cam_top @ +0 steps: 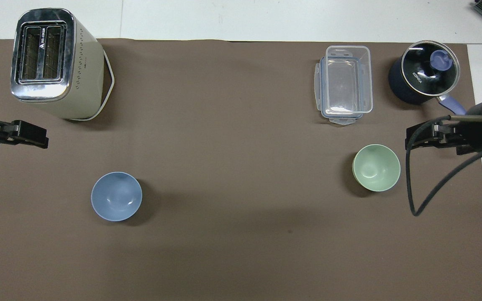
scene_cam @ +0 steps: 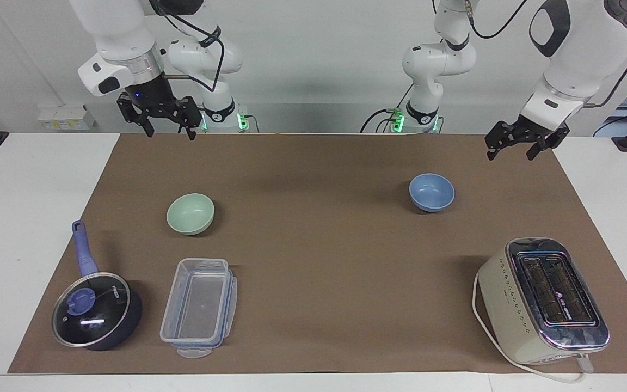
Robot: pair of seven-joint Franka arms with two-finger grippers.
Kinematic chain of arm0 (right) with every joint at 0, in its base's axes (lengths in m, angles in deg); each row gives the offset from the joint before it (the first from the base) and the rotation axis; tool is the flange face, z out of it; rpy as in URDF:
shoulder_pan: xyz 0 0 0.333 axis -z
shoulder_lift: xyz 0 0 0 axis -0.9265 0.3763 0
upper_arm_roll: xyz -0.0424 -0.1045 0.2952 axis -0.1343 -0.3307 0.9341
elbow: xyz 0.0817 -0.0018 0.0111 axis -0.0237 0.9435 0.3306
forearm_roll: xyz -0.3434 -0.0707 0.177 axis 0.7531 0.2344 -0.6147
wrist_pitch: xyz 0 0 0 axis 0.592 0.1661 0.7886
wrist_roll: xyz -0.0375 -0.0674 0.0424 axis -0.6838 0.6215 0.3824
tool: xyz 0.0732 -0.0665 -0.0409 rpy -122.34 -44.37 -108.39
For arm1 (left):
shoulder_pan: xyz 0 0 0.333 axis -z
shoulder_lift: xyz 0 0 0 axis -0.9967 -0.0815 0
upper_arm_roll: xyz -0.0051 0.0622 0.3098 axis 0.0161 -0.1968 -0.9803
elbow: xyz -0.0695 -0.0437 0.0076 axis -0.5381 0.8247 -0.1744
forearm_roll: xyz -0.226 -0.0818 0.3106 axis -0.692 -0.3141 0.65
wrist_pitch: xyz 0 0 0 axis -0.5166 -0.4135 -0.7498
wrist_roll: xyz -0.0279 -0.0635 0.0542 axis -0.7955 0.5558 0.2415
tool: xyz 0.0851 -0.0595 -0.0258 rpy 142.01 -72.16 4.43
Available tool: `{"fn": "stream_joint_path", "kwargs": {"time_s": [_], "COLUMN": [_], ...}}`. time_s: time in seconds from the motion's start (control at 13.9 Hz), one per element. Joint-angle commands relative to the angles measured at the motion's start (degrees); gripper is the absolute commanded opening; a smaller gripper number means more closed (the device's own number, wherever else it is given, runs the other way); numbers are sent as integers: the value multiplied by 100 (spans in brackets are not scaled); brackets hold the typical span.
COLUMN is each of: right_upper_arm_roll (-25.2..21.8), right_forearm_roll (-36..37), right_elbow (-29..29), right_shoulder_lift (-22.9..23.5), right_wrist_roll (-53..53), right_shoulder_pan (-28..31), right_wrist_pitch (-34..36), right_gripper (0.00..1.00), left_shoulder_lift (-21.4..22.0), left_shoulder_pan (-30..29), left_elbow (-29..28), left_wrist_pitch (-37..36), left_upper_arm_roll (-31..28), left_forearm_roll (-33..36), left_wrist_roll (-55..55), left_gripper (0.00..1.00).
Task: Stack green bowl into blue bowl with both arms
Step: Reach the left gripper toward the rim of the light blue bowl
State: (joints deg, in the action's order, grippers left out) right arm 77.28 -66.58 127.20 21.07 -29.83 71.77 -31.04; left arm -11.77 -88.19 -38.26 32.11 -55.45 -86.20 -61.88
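Note:
The pale green bowl [scene_cam: 190, 213] [cam_top: 376, 167] stands upright on the brown mat toward the right arm's end. The light blue bowl [scene_cam: 431, 191] [cam_top: 116, 196] stands upright toward the left arm's end. Both bowls are empty and far apart. My right gripper [scene_cam: 171, 133] [cam_top: 412, 138] hangs open and empty in the air, over the mat's right side, apart from the green bowl. My left gripper [scene_cam: 511, 154] [cam_top: 40, 140] hangs open and empty in the air, over the mat's left side, apart from the blue bowl.
A cream toaster [scene_cam: 542, 299] [cam_top: 55, 62] with a cord stands farther from the robots than the blue bowl. A clear rectangular container [scene_cam: 199, 305] [cam_top: 345, 83] and a dark blue saucepan with glass lid [scene_cam: 93, 310] [cam_top: 423, 73] lie farther out than the green bowl.

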Motion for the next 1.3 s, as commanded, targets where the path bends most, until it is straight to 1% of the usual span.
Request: {"fn": "stream_joint_path", "kwargs": {"time_s": [0.0,0.22,0.29,0.36,0.58,0.94,1.23], "right_upper_arm_roll": [24,24,24,24,24,24,24], "right_forearm_roll": [-51,-51,-51,-51,-51,-51,-51], "right_elbow": [-17,-17,-8,-17,-8,-8,-8], "right_shoulder_lift": [20,20,20,20,20,20,20], "right_wrist_roll": [116,116,116,116,116,116,116], "right_shoulder_pan": [61,61,60,69,60,69,69], "right_wrist_pitch": [-34,-34,-34,-34,-34,-34,-34], "right_gripper": [100,100,100,100,100,100,100], "left_shoulder_lift": [72,91,108,204,556,610,610], "left_shoulder_pan": [5,5,-3,-12,-4,5,58], "left_elbow": [-79,-133,-229,-430,-1317,-2083,-2892], "left_wrist_pitch": [-114,-35,52,183,912,1624,2424], "left_upper_arm_roll": [28,28,28,37,37,28,37], "left_forearm_roll": [34,34,34,34,34,34,34], "left_wrist_roll": [-63,-54,7,-36,-63,-54,7], "left_gripper": [100,100,100,100,100,100,100]}}
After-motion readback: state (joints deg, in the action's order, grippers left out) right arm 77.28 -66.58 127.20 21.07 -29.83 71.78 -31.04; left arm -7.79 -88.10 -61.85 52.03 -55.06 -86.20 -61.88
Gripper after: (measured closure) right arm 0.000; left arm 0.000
